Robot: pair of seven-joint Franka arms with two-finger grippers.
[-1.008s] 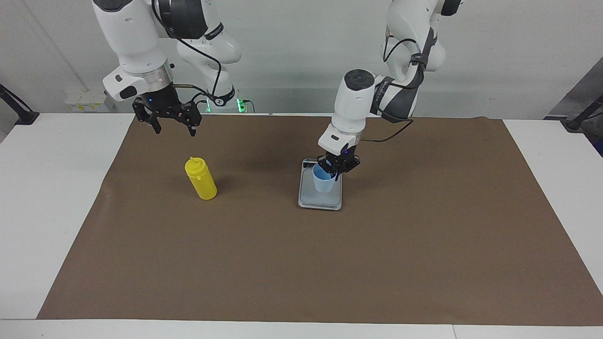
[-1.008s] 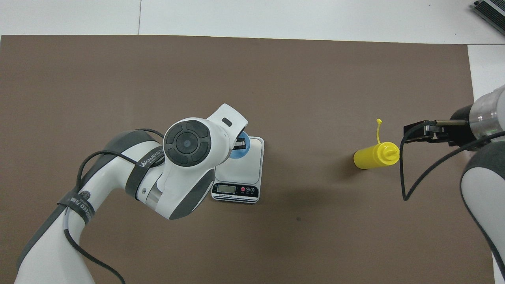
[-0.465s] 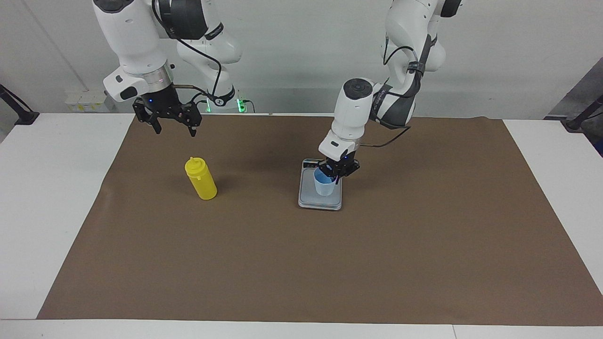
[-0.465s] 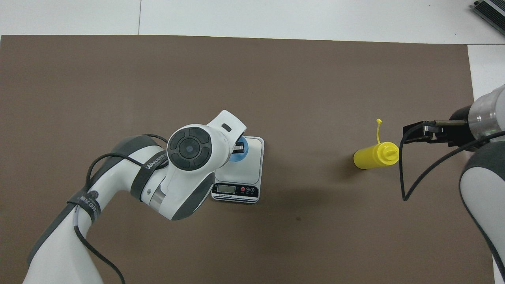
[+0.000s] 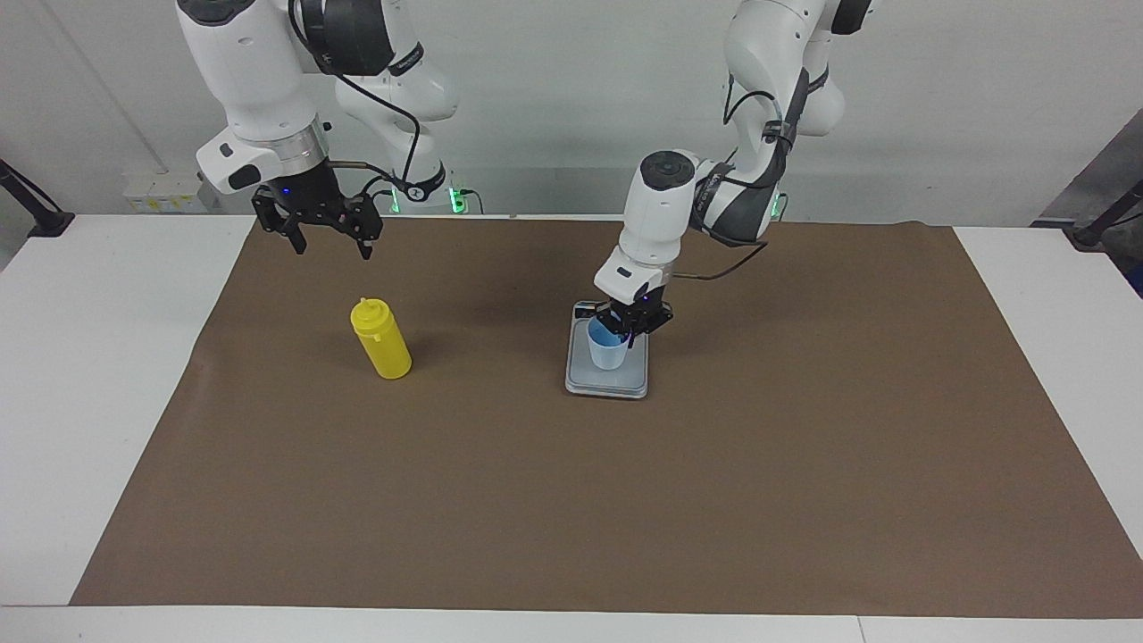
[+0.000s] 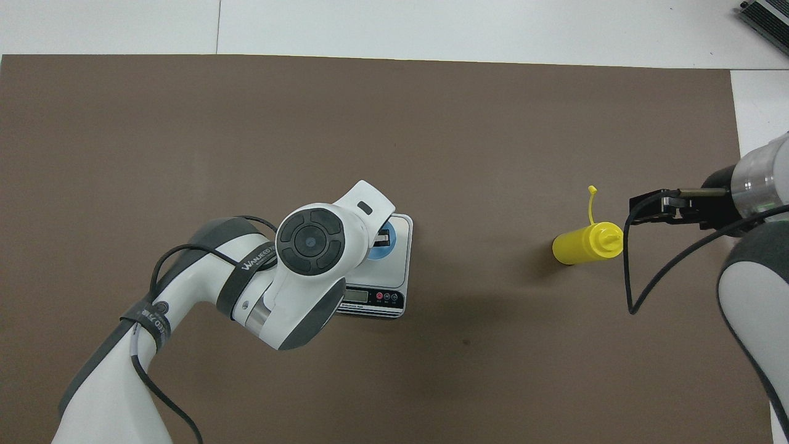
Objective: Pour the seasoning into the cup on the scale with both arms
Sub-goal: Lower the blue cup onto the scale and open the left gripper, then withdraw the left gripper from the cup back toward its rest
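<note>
The pale-blue cup (image 5: pixel 607 353) is upright at the silver-grey scale (image 5: pixel 607 382), on or just above its plate. My left gripper (image 5: pixel 630 327) comes down from above and is shut on the cup's rim. In the overhead view the left arm hides most of the cup (image 6: pixel 383 244) and part of the scale (image 6: pixel 394 268); the left gripper (image 6: pixel 381 235) barely shows. The yellow seasoning bottle (image 5: pixel 382 343) stands upright toward the right arm's end, also seen from overhead (image 6: pixel 584 244). My right gripper (image 5: pixel 330 243) hangs open and empty, apart from the bottle, and shows in the overhead view (image 6: pixel 647 208).
A brown mat (image 5: pixel 571 500) covers most of the white table (image 5: pixel 98 375). The scale's display strip (image 6: pixel 368 297) is at its end nearer to the robots. The bottle's tethered lid (image 6: pixel 592 203) sticks out from its cap.
My left gripper has moved the cup a little toward the right arm's end and lower over the scale plate. The right arm and the bottle have not moved.
</note>
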